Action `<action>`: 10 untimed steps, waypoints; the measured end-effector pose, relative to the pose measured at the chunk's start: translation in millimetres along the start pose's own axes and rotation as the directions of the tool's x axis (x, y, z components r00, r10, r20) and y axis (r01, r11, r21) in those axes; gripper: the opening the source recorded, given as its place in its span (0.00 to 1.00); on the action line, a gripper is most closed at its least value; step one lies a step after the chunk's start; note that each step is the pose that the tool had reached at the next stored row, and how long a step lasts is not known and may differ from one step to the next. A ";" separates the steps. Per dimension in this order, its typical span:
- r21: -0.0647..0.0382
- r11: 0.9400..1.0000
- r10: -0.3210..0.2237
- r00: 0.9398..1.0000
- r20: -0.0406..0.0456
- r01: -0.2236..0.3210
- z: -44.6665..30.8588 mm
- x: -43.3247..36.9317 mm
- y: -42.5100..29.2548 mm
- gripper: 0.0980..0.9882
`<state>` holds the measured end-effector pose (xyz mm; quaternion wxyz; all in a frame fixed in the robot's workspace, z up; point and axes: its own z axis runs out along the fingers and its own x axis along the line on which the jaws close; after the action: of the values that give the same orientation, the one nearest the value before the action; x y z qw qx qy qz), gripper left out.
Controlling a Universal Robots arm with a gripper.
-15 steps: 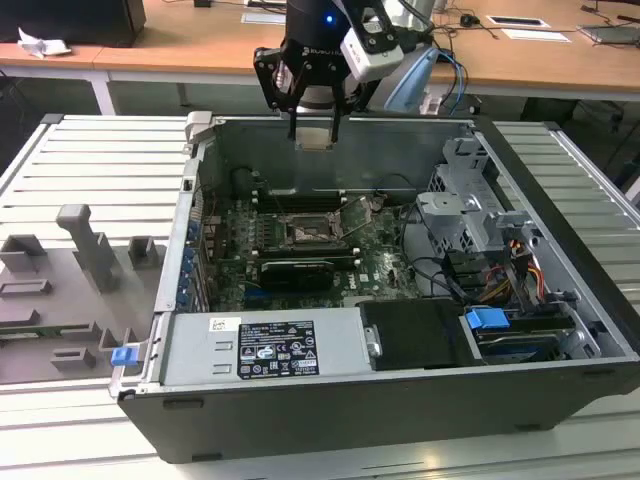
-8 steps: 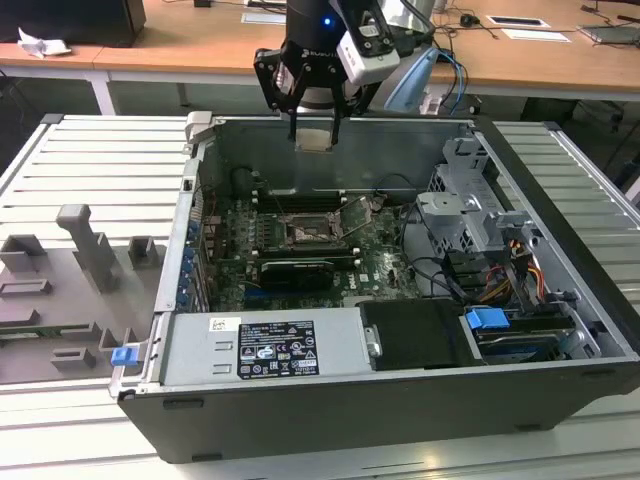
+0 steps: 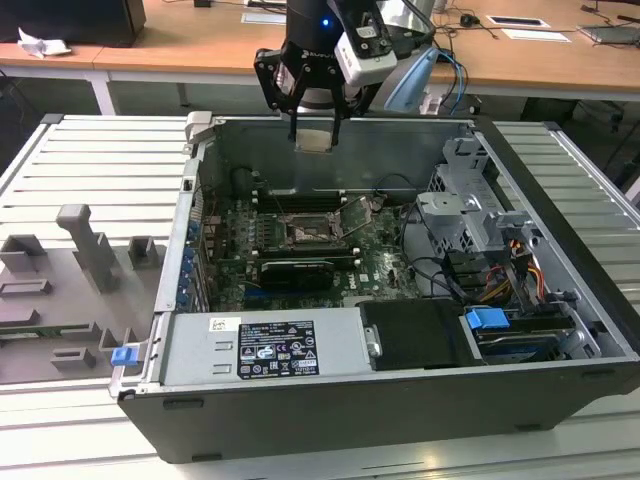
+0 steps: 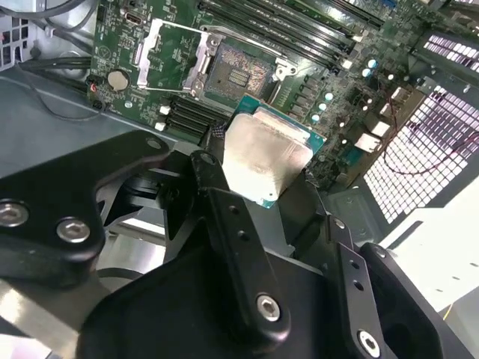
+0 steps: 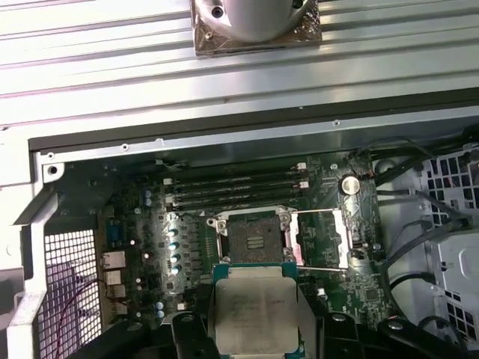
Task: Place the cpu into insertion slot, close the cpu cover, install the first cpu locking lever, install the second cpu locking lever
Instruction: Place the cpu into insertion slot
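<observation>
Above the open grey computer case [image 3: 400, 150], toward its far wall, my black pincer [image 3: 316, 130] clamps the flat silvery-grey square cpu [image 5: 254, 310]. The dark-centred square insertion slot [image 5: 253, 241] sits empty, with the silver-framed cpu cover [image 5: 322, 239] open. The cpu is picked up but not yet inserted.

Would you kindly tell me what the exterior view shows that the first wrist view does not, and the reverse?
The exterior view adds the labelled power supply, the grey fixture tray and the wooden desk. The first wrist view adds the coin battery and a perforated case grille. Both show the cpu held in the pincer and the empty insertion slot.
</observation>
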<state>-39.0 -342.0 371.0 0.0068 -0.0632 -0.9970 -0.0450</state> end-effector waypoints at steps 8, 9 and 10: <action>-0.002 0.997 0.076 0.997 0.007 -0.075 0.3 0.0 0.0 0.49; -0.002 0.996 0.086 0.996 0.008 -0.086 0.4 0.0 0.0 0.49; -0.002 0.996 0.091 0.996 0.008 -0.091 0.4 0.0 0.0 0.49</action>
<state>-39.0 -342.0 370.6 0.0048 -0.1087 -0.9930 -0.0453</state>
